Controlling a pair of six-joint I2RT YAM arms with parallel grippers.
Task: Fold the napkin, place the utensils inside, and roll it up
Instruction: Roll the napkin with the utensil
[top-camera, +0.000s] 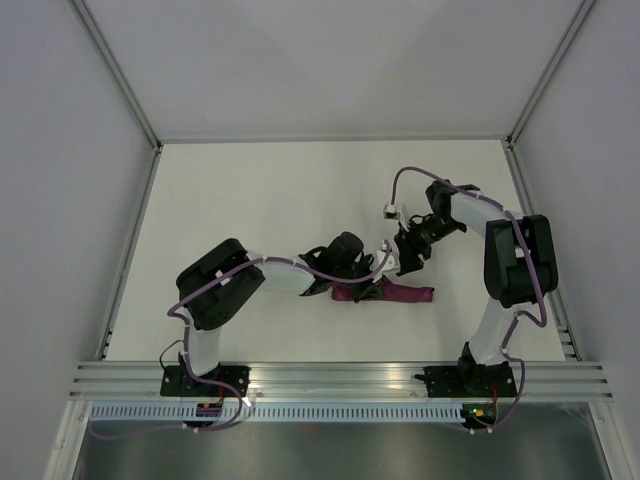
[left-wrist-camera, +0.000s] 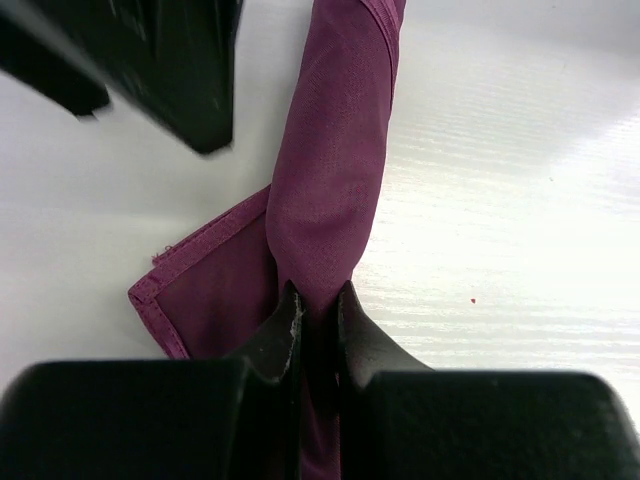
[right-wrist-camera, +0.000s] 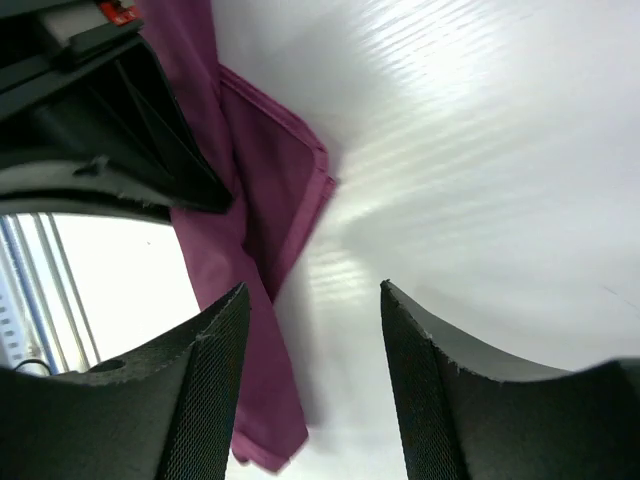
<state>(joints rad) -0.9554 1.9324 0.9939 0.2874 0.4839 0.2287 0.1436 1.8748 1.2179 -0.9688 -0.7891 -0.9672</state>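
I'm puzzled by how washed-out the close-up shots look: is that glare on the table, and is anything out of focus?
Left wrist view: white glare streaks the table right of the napkin; the right tool at top left is blurred. Right wrist view: bright sheen on the table, a blown-out white patch at left. Top view: even light, soft shadows.

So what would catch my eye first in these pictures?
The magenta napkin, gathered into a narrow roll, lies near the middle of the white table. The left gripper is pinched shut on it. The right gripper hangs open just beside it, holding nothing.
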